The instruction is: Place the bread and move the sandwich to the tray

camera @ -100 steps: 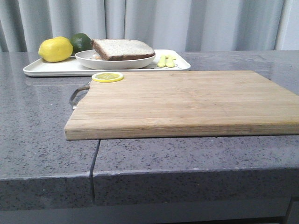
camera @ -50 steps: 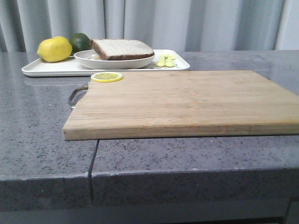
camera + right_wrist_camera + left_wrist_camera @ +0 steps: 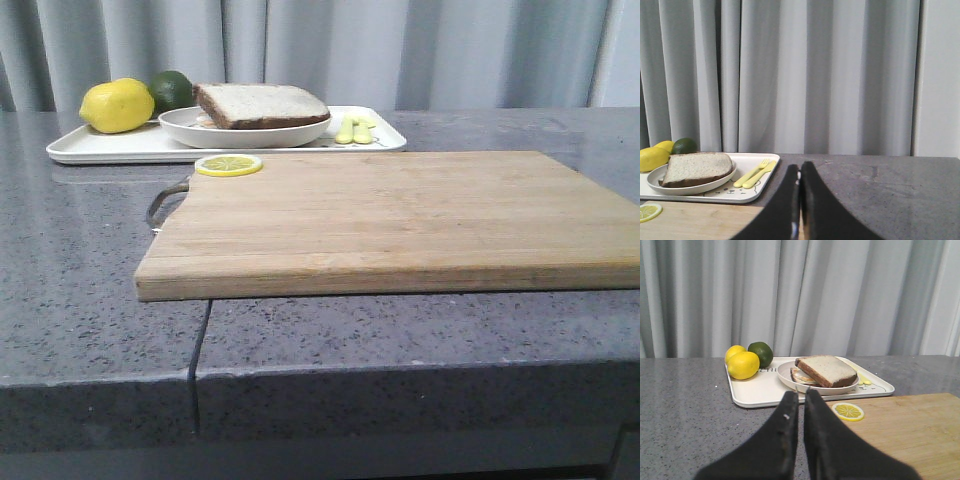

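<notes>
The large flat white rectangular tray (image 3: pixel 120 146) at far left carries the shallow white dish of brown-crusted sandwich (image 3: pixel 819 374). It lies ahead of the left gripper (image 3: pixel 801 401), the nearer one; the right gripper (image 3: pixel 799 172) is farther off; both pinched closed, empty

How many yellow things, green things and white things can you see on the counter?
Yellow: 5, two lemons, a lemon slice, a fork and a knife
Green: 1, a lime
White: 2, the tray and the dish
Total: 8
</notes>
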Controlling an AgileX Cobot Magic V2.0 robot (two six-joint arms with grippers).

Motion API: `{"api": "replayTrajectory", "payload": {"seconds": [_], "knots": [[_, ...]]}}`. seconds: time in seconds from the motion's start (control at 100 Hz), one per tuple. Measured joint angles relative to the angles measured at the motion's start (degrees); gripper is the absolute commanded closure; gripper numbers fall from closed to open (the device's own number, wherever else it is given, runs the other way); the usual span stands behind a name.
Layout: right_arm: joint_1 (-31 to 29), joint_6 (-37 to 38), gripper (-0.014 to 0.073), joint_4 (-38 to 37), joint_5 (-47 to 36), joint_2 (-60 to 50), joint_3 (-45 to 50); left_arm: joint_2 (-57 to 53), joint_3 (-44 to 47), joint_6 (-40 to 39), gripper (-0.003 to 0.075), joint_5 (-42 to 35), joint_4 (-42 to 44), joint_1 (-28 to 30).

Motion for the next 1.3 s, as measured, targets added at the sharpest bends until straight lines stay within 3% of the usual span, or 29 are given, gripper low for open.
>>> {"api": "replayTrajectory", "payload": {"seconds": [0.69, 0.86, 0.96, 1.17, 1.301], "knots": [[0.0, -0.1, 0.0664, 2.2, -0.1, -0.1, 0.0, 0.0, 0.0, 0.0, 0.0740, 0.0, 0.2, 0.0], [0.0, -0.1, 0.0664, 2.2, -0.1, -0.1, 0.0, 0.0, 0.4, 0.0, 0.0740, 0.0, 9.7, 0.6], [0.0, -0.1, 0.0664, 2.2, -0.1, -0.1, 0.0, -0.1, 2.4, 0.0, 0.0740, -0.1, 15.6, 3.9], [0.0, -0.1, 0.0664, 2.2, -0.1, -0.1, 0.0, -2.2, 8.9, -3.2, 0.0740, -0.1, 19.6, 14.2], [0.0, -0.1, 0.0664, 2.4, -0.1, -0.1, 0.0, -2.2, 11.9, -5.2, 0.0740, -0.7, 21.1, 16.2]]}}
